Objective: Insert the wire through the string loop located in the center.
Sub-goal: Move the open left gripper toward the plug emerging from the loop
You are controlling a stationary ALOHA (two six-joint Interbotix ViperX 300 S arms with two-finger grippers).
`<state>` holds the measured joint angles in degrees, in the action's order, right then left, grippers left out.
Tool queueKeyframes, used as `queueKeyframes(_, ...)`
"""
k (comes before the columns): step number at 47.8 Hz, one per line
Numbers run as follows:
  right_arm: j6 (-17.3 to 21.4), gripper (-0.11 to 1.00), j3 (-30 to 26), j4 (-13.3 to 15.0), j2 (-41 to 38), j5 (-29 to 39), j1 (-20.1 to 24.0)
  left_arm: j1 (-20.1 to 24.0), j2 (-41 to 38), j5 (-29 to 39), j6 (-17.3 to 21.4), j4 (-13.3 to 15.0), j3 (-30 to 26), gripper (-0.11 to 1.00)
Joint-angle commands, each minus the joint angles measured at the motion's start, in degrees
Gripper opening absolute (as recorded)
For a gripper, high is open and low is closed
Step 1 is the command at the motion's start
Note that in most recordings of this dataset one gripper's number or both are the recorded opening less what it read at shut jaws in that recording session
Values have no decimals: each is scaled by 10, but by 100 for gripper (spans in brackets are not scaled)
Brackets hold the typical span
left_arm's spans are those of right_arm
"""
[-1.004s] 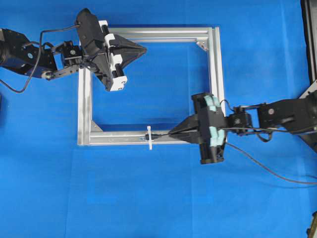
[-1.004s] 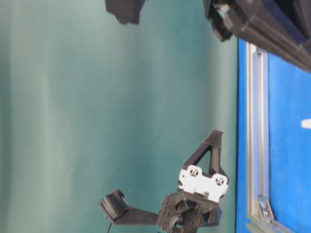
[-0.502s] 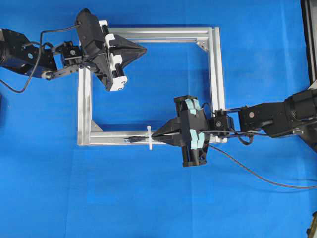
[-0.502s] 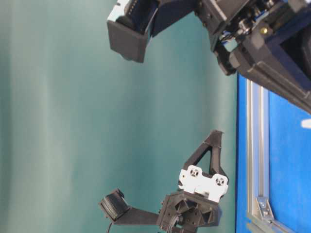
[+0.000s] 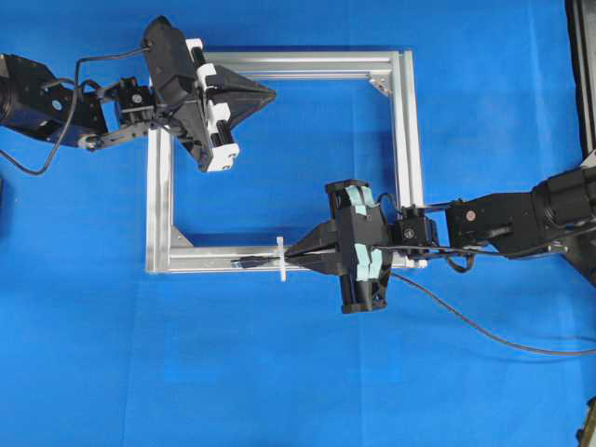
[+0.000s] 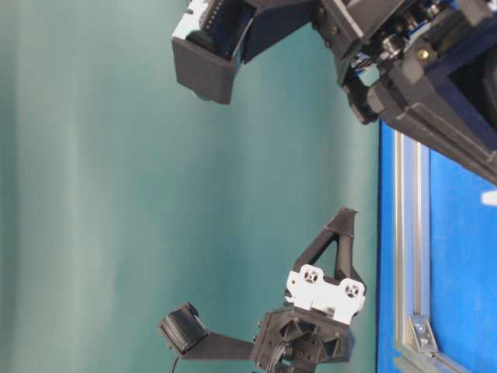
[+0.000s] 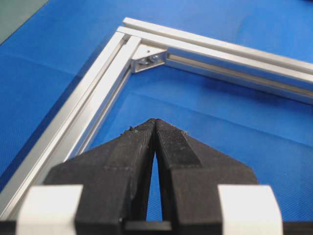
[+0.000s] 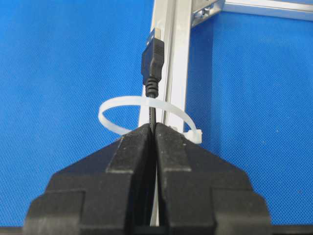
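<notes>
The white string loop (image 5: 280, 259) stands on the front rail of the silver frame (image 5: 401, 140). In the right wrist view the loop (image 8: 108, 108) rings the thin black wire, and the wire's plug (image 8: 152, 58) lies beyond it over the rail. My right gripper (image 5: 291, 254) is shut on the wire just behind the loop, its fingertips (image 8: 153, 128) touching the band. The plug tip (image 5: 250, 262) shows left of the loop. My left gripper (image 5: 273, 92) hangs shut and empty above the frame's far left corner, its tips (image 7: 155, 121) pressed together.
The rest of the wire (image 5: 484, 326) trails right across the blue mat and off the edge. The frame's rails (image 7: 98, 98) and a corner bracket (image 7: 149, 58) lie under the left gripper. A dark object (image 5: 582, 65) borders the right edge.
My right gripper has moved left along the front rail with the wire, carrying the plug through the loop. It has hardly moved over the last half second. The left arm is still.
</notes>
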<state>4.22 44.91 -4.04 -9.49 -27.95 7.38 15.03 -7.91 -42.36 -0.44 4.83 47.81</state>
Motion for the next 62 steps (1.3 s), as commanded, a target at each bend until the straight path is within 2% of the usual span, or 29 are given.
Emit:
queueKeyframes(1, 0, -3, -10, -2, 7, -3, -1, -7, 17, -4, -1, -2, -4, 0)
queueKeyframes(18, 0, -3, -9, -2, 8, -3, -1, -63, 30, -4, -5, -2, 19, 0)
queueKeyframes(45, 0, -3, -10, -2, 8, 1, 0, -231, 53, -4, -7, -1, 44, 0)
queueKeyframes(54, 0, -3, -10, -2, 7, 0, -1, -258, 54, -4, -9, 1, 44, 0)
queueKeyframes(62, 0, -3, -10, -1, 7, 0, -1, -253, 54, -4, -38, 1, 45, 0)
